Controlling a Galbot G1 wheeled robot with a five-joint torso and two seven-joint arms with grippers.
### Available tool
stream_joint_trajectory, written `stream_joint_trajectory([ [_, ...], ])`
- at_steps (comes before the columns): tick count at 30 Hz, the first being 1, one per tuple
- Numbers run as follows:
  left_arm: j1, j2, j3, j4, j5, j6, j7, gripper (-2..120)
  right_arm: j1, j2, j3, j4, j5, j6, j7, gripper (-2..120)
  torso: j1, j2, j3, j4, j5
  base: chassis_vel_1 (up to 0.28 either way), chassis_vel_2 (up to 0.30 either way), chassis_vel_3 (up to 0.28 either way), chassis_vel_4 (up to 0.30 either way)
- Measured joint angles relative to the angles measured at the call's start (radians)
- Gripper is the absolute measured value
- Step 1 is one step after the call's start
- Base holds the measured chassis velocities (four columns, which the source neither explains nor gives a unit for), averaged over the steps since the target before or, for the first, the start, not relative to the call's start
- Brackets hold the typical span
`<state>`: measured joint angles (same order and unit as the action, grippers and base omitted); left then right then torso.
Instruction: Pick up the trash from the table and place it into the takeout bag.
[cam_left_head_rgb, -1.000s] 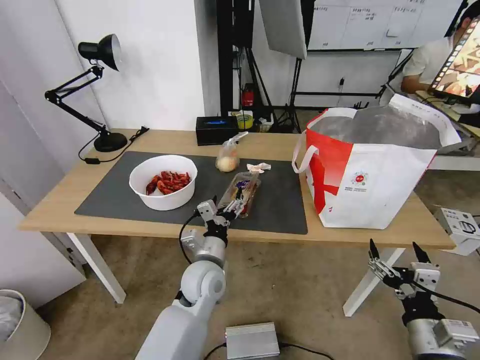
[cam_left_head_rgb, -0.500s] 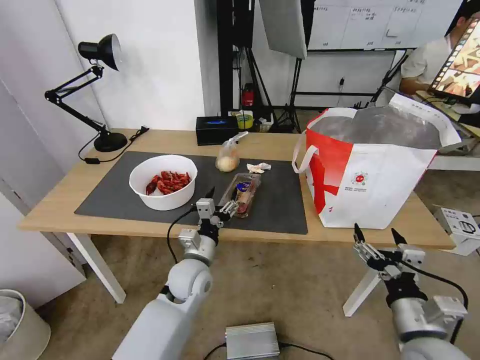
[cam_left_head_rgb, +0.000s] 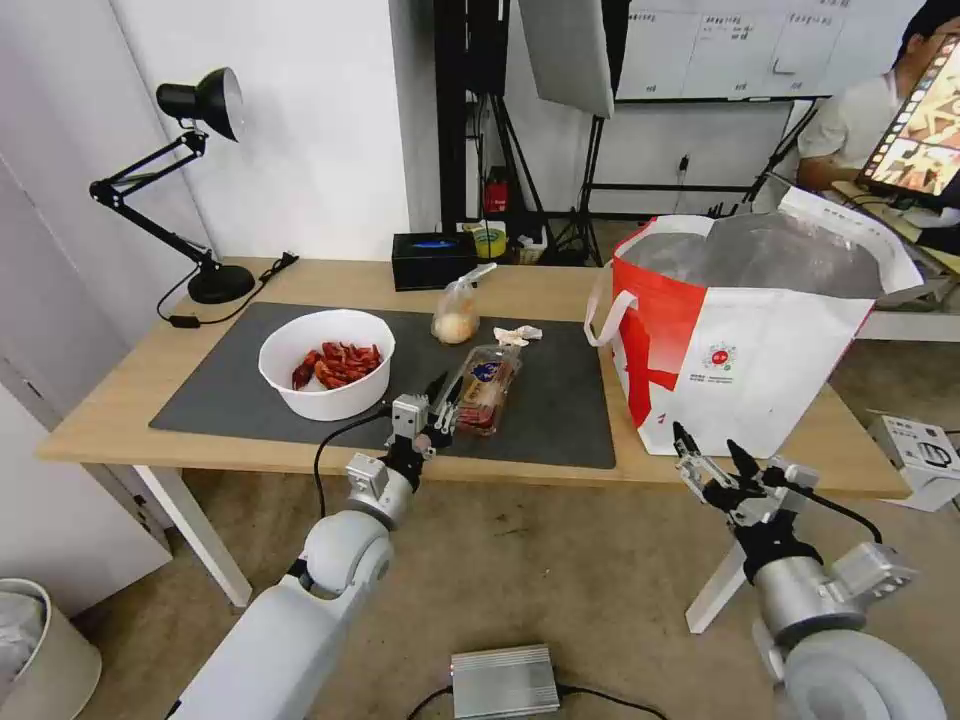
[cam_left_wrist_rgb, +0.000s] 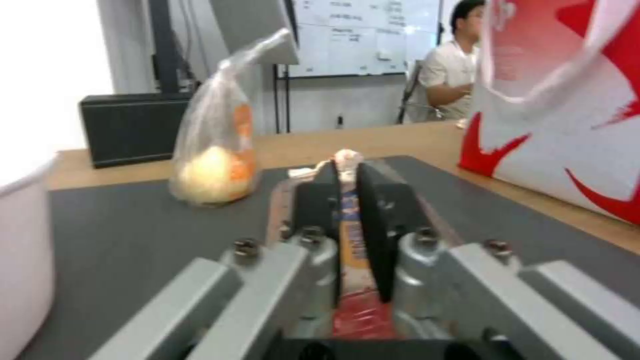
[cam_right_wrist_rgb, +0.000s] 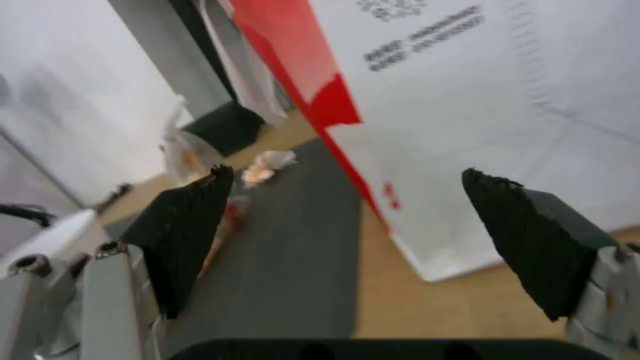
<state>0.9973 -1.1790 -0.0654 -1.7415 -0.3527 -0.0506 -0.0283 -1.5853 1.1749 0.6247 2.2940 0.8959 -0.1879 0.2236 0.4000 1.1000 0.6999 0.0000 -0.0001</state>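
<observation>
On the table (cam_left_head_rgb: 110, 412), my left gripper (cam_left_head_rgb: 440, 396) is shut on the near end of the clear plastic tray (cam_left_head_rgb: 487, 373), which lies on the dark mat (cam_left_head_rgb: 220, 392). In the left wrist view the fingers (cam_left_wrist_rgb: 383, 215) pinch the tray's edge (cam_left_wrist_rgb: 351, 235). Left of the tray stands the white bowl (cam_left_head_rgb: 326, 362) of crayfish shells. Behind it are the knotted bag (cam_left_head_rgb: 456, 318) and the crumpled tissue (cam_left_head_rgb: 518, 335). The takeout bag (cam_left_head_rgb: 745, 330) stands open on the table's right end. My right gripper (cam_left_head_rgb: 712, 455) hangs open at the table's front edge, below that bag.
A black desk lamp (cam_left_head_rgb: 200, 180) stands at the table's back left, and a black box (cam_left_head_rgb: 433, 260) at the back middle. On the floor lie a grey box (cam_left_head_rgb: 505, 680) and a white bin (cam_left_head_rgb: 40, 650). A white device (cam_left_head_rgb: 920, 455) sits to the right of the table.
My left gripper has closed almost in place and the tray lies about where it was. The right arm has risen and moved left, toward the table's front edge.
</observation>
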Motion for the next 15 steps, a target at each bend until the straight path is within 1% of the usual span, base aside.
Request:
stream_joint_trajectory([
  [1,-0.007,0.008,0.011,0.005,0.001,0.001,0.006,0,0.026,-0.001,-0.008,0.0,0.037,-0.012,0.012,88,0.0,0.0,0.0,0.0,0.0001,0.0,0.0,0.0,0.0],
  [2,-0.017,0.016,0.022,0.011,0.001,0.002,0.01,0,0.055,-0.002,-0.016,-0.003,0.067,-0.023,0.024,88,0.0,0.0,0.0,0.0,0.0,0.0,0.0,0.0,0.0],
  [3,-0.017,0.016,0.022,0.011,0.001,0.002,0.01,0,0.055,-0.002,-0.016,-0.003,0.067,-0.023,0.024,88,0.0,0.0,0.0,0.0,0.0,0.0,0.0,0.0,0.0],
  [6,-0.04,0.024,0.029,0.03,0.015,0.004,0.027,0,0.118,-0.001,-0.041,-0.02,0.114,-0.039,0.045,87,0.0,0.0,0.0,0.0001,0.0001,0.0,0.0,0.0,0.0],
  [11,-0.057,0.027,0.031,0.036,0.022,0.017,0.042,0,0.164,0.004,-0.072,-0.038,0.141,-0.049,0.063,88,0.0,0.0,0.0,0.0,0.0001,0.0,0.0,0.0,0.0],
  [15,-0.071,0.031,0.034,0.052,0.043,0.02,0.067,0,0.215,0.01,-0.1,-0.065,0.169,-0.058,0.082,89,0.0,0.0,0.0,0.0,0.0001,0.0,0.0,0.0,0.0],
])
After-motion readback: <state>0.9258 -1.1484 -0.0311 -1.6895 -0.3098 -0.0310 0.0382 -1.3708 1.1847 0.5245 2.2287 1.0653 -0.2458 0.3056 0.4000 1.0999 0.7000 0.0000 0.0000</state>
